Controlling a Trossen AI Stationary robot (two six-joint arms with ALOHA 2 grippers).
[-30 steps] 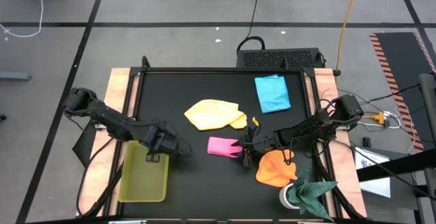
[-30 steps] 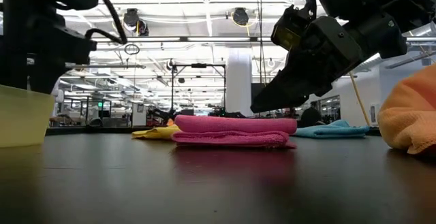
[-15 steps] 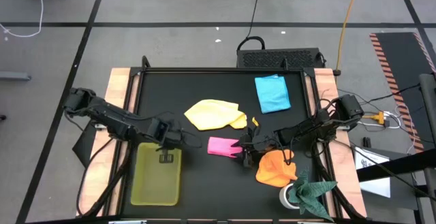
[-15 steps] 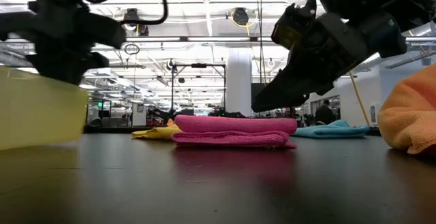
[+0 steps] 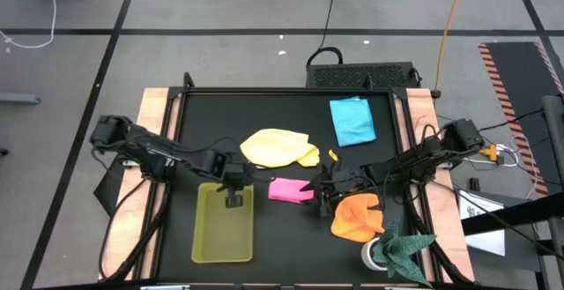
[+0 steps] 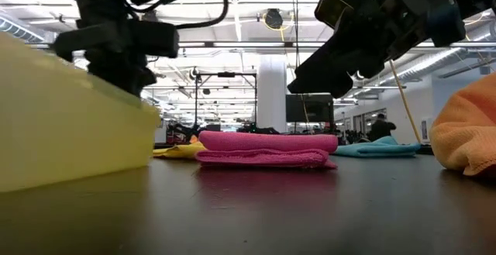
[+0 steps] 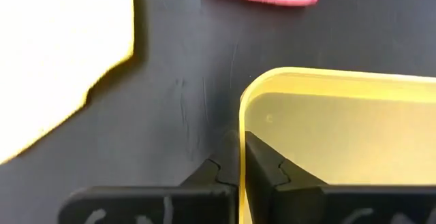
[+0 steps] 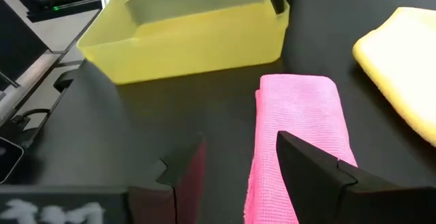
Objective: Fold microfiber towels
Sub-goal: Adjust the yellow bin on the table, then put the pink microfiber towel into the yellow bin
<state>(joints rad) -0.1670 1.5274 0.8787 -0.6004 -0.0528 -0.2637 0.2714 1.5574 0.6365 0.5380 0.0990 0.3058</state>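
Overhead and table-level views of a black work surface. The left gripper (image 5: 233, 187) is pinched tight on the rim of the translucent yellow-green tray (image 5: 223, 229); in its wrist view one finger (image 7: 216, 171) lies outside the tray wall and the other inside. The tray interior shows no contents. The folded pink towel (image 5: 290, 189) lies near the table's middle, just beside the tray's far corner and not touching it. The right gripper (image 5: 323, 193) hovers at the pink towel's right end, its fingers (image 8: 320, 166) spread wide and holding nothing. The orange towel (image 5: 357, 217) sits bunched just beside that gripper; the yellow towel (image 5: 278, 147) lies loosely behind the pink one, and the light blue towel (image 5: 352, 121), folded flat, lies toward the far edge.
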